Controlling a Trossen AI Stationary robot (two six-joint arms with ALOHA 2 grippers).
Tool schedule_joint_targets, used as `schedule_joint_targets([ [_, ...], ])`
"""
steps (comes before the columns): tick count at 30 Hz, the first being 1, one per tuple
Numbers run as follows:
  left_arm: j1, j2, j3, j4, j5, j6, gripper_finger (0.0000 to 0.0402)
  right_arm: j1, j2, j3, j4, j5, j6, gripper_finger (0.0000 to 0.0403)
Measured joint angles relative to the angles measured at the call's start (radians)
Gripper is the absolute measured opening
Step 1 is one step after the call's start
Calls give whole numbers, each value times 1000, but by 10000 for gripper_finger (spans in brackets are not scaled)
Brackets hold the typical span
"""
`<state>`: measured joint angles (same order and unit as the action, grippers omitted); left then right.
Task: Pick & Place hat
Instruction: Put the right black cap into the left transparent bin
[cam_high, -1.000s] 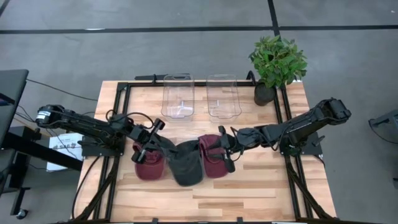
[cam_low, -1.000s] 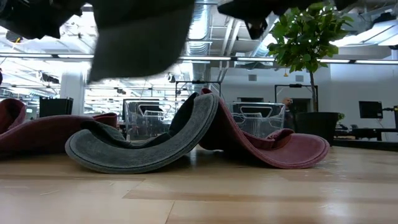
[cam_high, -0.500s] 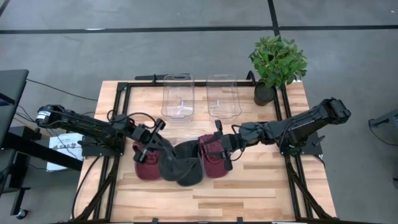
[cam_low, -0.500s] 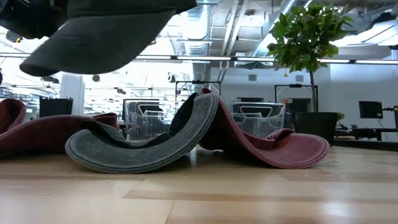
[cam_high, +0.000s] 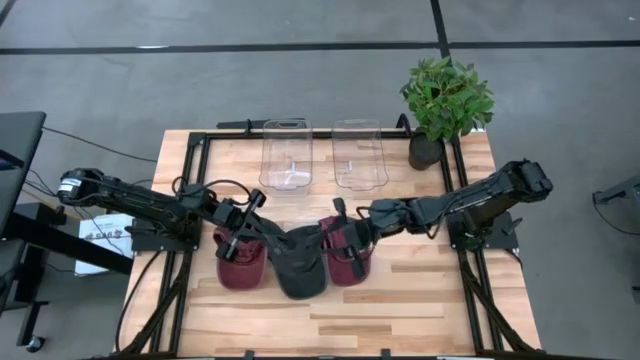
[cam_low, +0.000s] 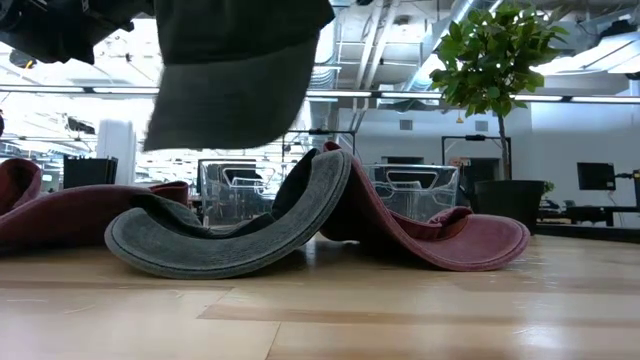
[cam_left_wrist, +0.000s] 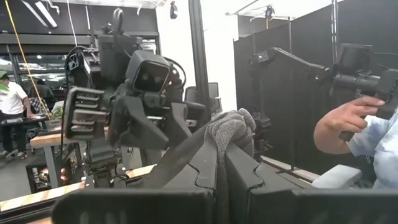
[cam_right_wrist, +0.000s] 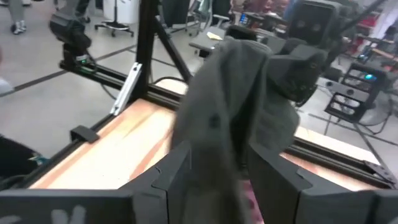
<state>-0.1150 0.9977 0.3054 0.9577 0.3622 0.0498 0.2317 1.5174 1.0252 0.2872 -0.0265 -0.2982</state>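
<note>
The left gripper is clamping the grey hat at frame center in the high view by its left edge; the right gripper is part open at its right. It's hanging lifted, upper left in the low view. Pick looks done, place is pending. Maroon hats are still lying on the table.

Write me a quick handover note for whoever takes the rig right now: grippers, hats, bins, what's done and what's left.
Left gripper: shut on the grey hat, held above the table.
Right gripper: part open at the same grey hat's other side.
A second grey hat and two maroon hats lie on the table under it.
Both clear bins at the far edge look empty.
Done: grey hat lifted. Left: place it, then the rest.
</note>
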Motion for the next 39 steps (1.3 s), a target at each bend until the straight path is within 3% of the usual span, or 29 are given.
schedule_joint_targets([
  [10, 0, 0, 0, 2, -11, 28, 10, -20, 22, 16, 18, -6, -31, 153],
  [22, 0, 0, 0, 23, -23, 28, 10, -51, 136, 89, 13, -149, 63, 143],
  [25, 0, 0, 0, 19, -23, 23, 10, -58, 134, 93, 8, -168, 63, 106],
  [29, 0, 0, 0, 16, -23, 22, 10, -58, 124, 95, 9, -156, 86, 15],
  [39, 0, 0, 0, 5, -15, 22, 33, -66, 112, 98, 10, -155, 115, 1],
])
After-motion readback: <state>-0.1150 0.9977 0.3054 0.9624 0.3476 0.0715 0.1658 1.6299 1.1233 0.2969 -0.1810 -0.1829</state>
